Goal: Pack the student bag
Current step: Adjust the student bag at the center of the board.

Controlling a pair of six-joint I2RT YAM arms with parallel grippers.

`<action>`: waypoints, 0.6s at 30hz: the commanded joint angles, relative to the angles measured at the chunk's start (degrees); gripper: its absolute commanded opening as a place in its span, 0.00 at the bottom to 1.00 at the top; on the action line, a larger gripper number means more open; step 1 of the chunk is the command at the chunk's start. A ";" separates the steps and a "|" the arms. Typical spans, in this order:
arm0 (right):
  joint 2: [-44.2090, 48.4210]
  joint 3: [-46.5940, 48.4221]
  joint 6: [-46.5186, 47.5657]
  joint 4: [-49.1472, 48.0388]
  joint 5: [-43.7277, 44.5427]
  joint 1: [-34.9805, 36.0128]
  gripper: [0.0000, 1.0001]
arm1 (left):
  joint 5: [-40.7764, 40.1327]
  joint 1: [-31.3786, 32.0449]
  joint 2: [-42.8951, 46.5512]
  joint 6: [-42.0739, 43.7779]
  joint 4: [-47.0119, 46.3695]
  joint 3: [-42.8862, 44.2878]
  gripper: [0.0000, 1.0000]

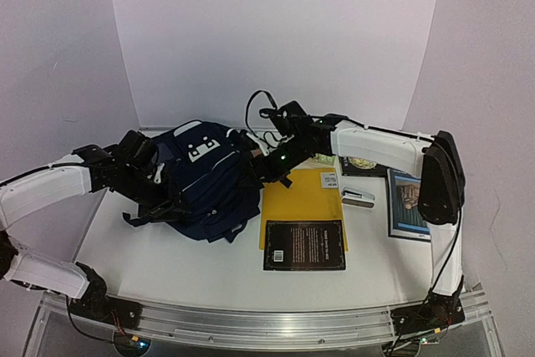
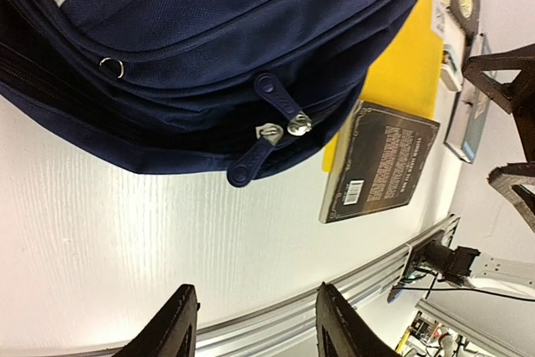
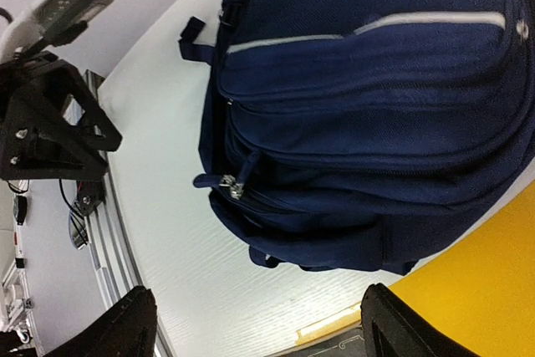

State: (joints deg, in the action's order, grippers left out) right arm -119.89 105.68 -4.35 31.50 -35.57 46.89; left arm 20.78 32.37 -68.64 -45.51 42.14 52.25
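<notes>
Top external view: a white table (image 1: 167, 257), with both arms reaching in toward its middle.
Student bag (image 1: 205, 186): a navy backpack lying on the table left of centre. Its white patch with two slots is toward the far side, and a thin pale stripe runs across its front.
Zipper pulls (image 2: 272, 127): two navy pulls meet side by side on one seam on the bag's near side.
Left gripper (image 1: 171, 200): at the bag's left side. In the left wrist view its fingers (image 2: 180, 328) stand apart over bare table, grasping nothing.
Right gripper (image 1: 253, 169): at the bag's right edge. In the right wrist view it is spread wide and released, with nothing between the fingers. Whether it touches the fabric cannot be told.
Yellow folder (image 1: 305, 194): flat on the table just right of the bag, its left edge meeting the bag.
Black book (image 1: 304, 245): lying on the near end of the yellow folder, with the barcode side up.
Stapler (image 1: 358, 197): small, white and grey, just right of the folder.
Blue book (image 1: 407, 204): near the table's right edge, partly behind the right arm.
Dark book (image 1: 364, 163): beyond the stapler, partly under the right arm.
Black cable (image 1: 255, 106): looping above the bag's far end.
</notes>
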 commanded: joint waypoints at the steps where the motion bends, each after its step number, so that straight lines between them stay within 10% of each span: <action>1: -2.35 0.35 -1.47 -1.16 0.05 1.04 0.83 | -0.79 0.41 -5.24 0.63 -5.15 1.82 0.47; 18: -10.05 3.20 -9.10 -4.88 -0.74 1.47 0.86 | 4.48 0.87 -23.82 8.42 -9.72 11.86 0.40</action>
State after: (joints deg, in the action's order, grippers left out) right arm -128.43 106.23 -11.31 29.11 -35.66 48.05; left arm 22.54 32.64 -90.84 -39.71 34.86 60.89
